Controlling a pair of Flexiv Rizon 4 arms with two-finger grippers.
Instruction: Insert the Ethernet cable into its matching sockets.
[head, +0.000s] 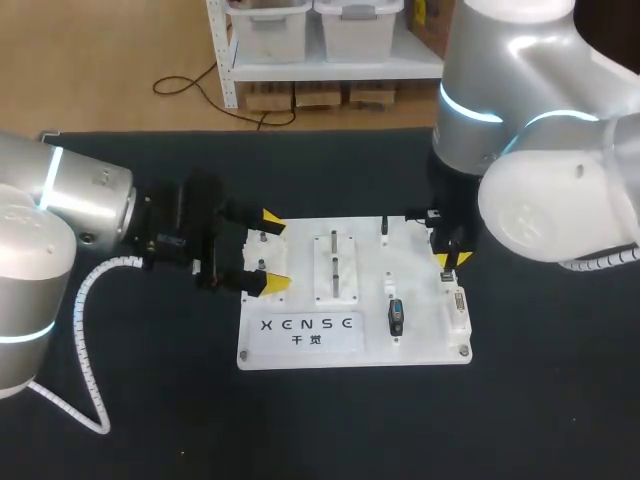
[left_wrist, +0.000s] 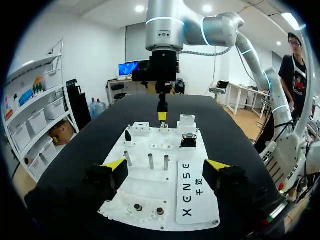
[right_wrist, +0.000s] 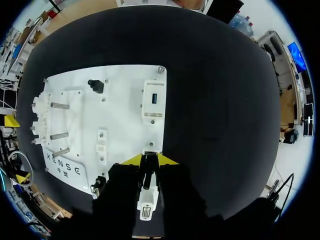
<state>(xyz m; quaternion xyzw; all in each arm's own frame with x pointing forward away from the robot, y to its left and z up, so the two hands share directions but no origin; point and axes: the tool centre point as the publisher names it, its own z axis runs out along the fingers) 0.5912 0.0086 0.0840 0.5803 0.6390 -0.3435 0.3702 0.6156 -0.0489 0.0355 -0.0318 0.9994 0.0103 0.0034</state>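
white board (head: 420, 340) on a black table (head: 300, 430) — yellow fingertips (head: 275, 284), silver pegs (left_wrist: 150, 161), one black block (head: 396, 318).

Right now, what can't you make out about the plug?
- Plug tip, and whether it is seated: right wrist view, hidden between the right gripper fingers.
- Same spot, head view: too small, covered by the gripper.
- Left wrist view: too far off to tell.

Left end effector (head: 272, 252) stands open at board's (head: 420, 340) edge.
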